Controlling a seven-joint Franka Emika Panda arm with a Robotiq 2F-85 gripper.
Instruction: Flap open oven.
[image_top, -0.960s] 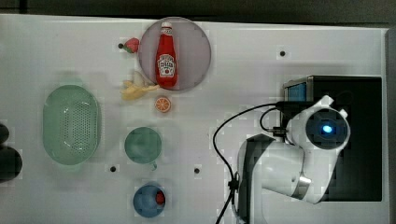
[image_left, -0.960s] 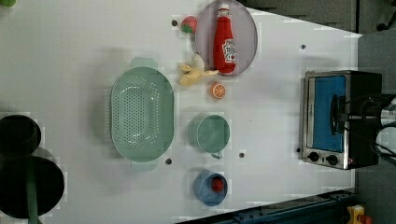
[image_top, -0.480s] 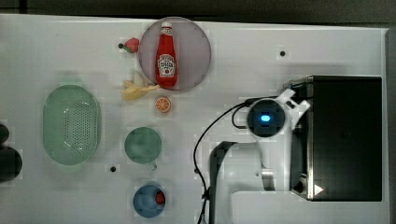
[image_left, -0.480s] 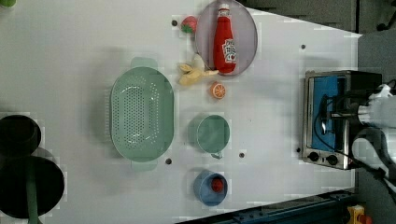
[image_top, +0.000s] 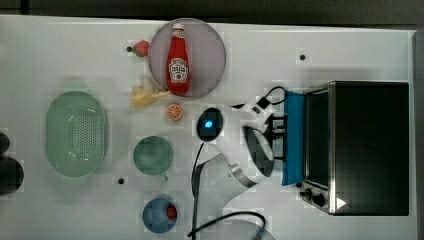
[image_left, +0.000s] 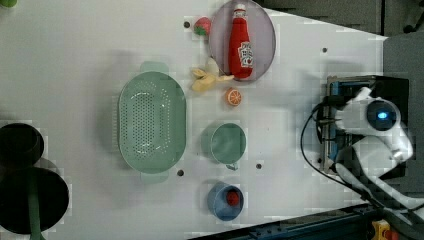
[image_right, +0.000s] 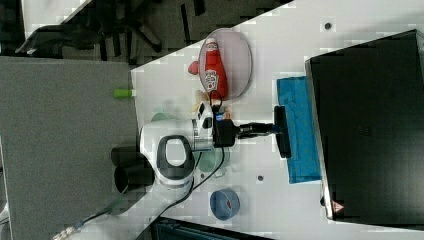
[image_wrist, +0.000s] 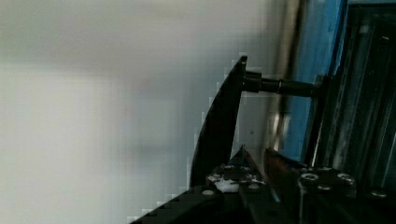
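The oven (image_top: 367, 147) is a black box at the top view's right, its two knobs (image_top: 313, 194) on the silver front. Its blue glass door (image_top: 295, 142) is flapped out and down toward the table, also seen as a blue panel (image_right: 300, 132) in the right view. My gripper (image_top: 280, 136) is shut on the door's black bar handle (image_right: 282, 131), reaching in from the white arm (image_top: 235, 135). The wrist view shows the handle (image_wrist: 219, 135) close up beside the blue door (image_wrist: 317, 70). In the left view the arm (image_left: 372, 117) covers most of the oven (image_left: 395, 85).
On the white table (image_top: 65, 55) are a ketchup bottle (image_top: 177, 60) on a round plate (image_top: 210, 52), a strawberry (image_top: 141, 48), a banana (image_top: 145, 95), an orange (image_top: 174, 112), a green colander (image_top: 76, 133), a green cup (image_top: 153, 155) and a blue bowl (image_top: 159, 215). Black cylinders (image_top: 9, 172) stand at the top view's left edge.
The arm has drawn back toward the top view's left with the handle, and the blue door has swung out from the oven's front and down.
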